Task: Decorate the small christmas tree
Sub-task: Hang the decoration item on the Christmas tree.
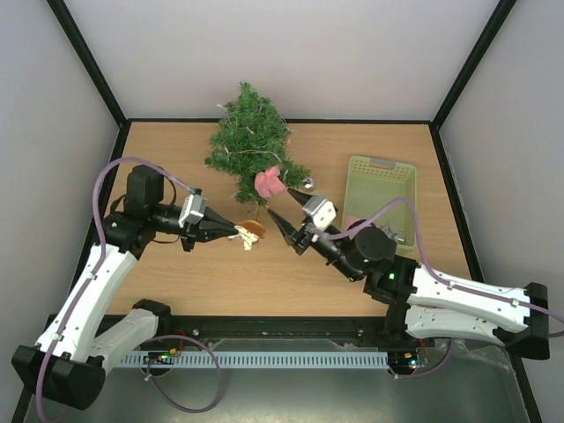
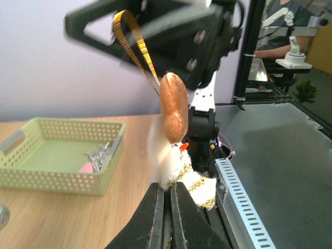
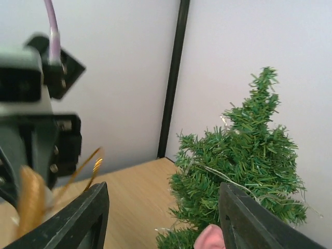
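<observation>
Pinching brown ornament (image 2: 173,111), left gripper (image 2: 166,193) (right gripper (image 3: 162,191) spread), tree (image 3: 244,155) beyond

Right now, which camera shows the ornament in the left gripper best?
Left wrist: the ornament is close and central, gold ribbon loop up, white end pinched in the shut left gripper. Top external shows only a small blob at the gripper tip. Right wrist catches a blurred edge and loop at far left.
</observation>
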`<state>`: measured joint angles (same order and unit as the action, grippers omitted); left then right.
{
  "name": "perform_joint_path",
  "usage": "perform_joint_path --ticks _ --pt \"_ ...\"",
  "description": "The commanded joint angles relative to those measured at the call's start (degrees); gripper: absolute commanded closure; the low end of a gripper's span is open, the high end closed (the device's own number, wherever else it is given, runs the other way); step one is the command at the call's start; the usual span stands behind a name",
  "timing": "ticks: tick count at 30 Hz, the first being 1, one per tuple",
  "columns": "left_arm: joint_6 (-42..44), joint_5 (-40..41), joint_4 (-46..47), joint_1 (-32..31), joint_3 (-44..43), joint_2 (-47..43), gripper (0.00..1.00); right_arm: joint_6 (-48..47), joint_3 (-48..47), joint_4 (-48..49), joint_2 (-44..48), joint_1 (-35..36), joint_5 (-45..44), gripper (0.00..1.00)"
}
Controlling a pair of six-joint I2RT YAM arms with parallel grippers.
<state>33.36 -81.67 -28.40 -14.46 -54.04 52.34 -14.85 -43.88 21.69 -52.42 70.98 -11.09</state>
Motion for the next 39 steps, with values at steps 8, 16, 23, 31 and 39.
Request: perform_joint_path --ticks 8,16,23,31,39 --pt "11.36 6.2 -10.84 0.28 -3.86 2.18 0.98 36.57 4.6 1.78 9.26 0.36 5.65 0.33" --pt "9.53 5.84 -7.83 0.23 -3.42 -0.28 0.98 55.07 6.25 4.88 7.91 0.33 8.13 0.22" --pt "4.75 5.09 -2.46 0.25 -2.71 -2.1 0.98 64.11 5.34 10.54 1.29 0.34 15.95 0.13" --pt "2.27 5.89 -0.51 0.3 -1.59 -1.76 0.98 58.37 3.63 17.92 -1.51 0.32 21.19 0.18" --pt "-3.16 6.81 1.6 0.26 -2.1 -0.99 0.98 41.44 1.51 16.12 -1.74 0.34 29.23 0.33"
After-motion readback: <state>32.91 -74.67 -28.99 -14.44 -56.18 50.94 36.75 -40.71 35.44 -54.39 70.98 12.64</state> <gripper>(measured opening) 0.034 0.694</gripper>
